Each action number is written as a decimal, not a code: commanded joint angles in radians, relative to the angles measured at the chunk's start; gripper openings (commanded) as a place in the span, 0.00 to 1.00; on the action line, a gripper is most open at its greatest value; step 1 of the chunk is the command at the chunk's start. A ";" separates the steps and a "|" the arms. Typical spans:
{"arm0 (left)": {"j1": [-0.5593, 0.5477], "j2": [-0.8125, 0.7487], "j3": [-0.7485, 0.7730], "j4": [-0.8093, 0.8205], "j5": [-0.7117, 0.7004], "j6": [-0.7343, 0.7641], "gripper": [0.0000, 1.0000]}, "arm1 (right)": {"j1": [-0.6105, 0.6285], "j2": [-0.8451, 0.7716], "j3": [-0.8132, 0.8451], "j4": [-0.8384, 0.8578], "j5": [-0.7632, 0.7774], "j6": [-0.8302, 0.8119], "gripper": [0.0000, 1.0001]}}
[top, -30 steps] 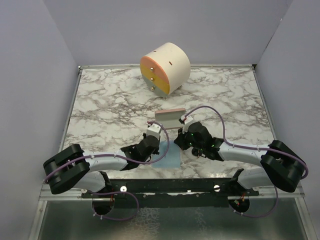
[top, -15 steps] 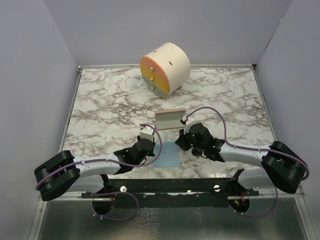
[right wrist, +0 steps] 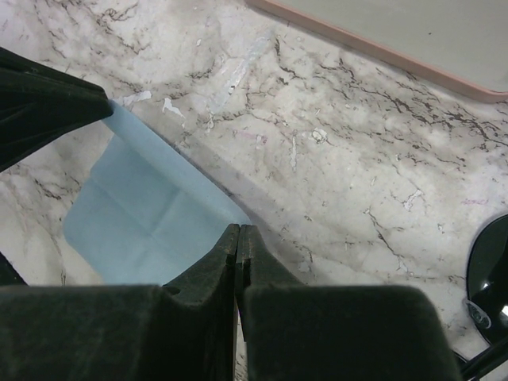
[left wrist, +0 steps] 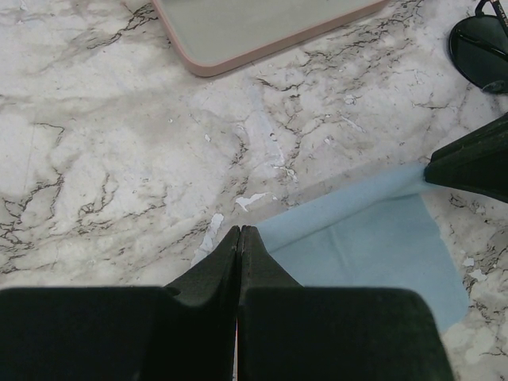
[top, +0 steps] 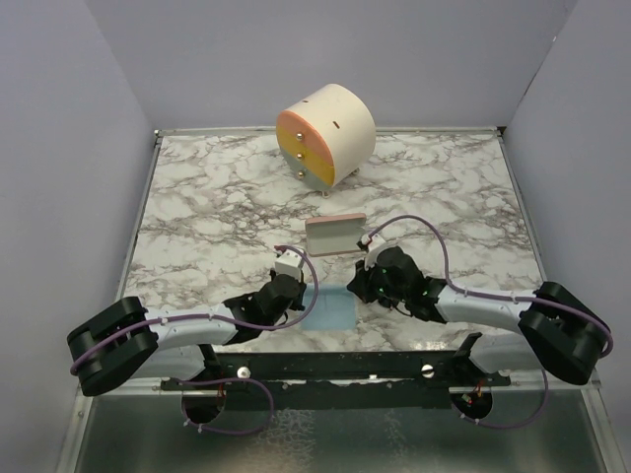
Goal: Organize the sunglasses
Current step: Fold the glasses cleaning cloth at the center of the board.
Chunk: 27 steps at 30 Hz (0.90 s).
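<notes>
Only the wrist views show the sunglasses (left wrist: pixel 482 51): on the marble worktop (top: pixel 217 197), right of the blue cloth (left wrist: pixel 365 238), near the pink case (top: pixel 333 235). Just one lens shows, cropped by the frame edge. In the top view the right arm hides them. Left hand (left wrist: pixel 240 230) and right hand (right wrist: pixel 238 228) are both closed, tips at the cloth's edges.

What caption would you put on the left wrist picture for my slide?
Left gripper pinching a corner of the blue cloth, pink case and sunglasses beyond.

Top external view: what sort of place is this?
Likely a robot test cell: plain walls box in a marble-pattern tabletop, two arms bolted at its near edge, staged props like a blue cloth.
</notes>
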 commanded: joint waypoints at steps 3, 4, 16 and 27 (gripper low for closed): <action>-0.007 -0.005 0.000 0.023 0.026 -0.016 0.00 | -0.003 -0.042 -0.029 0.024 -0.046 0.012 0.01; -0.010 -0.005 -0.001 0.023 0.031 -0.018 0.00 | -0.003 -0.044 -0.033 0.024 -0.048 0.014 0.01; -0.074 -0.029 -0.027 0.019 0.014 -0.057 0.00 | -0.003 -0.064 -0.072 0.025 -0.094 0.023 0.01; -0.107 -0.084 -0.045 -0.051 -0.047 -0.080 0.00 | -0.002 -0.072 -0.090 0.038 -0.127 0.032 0.01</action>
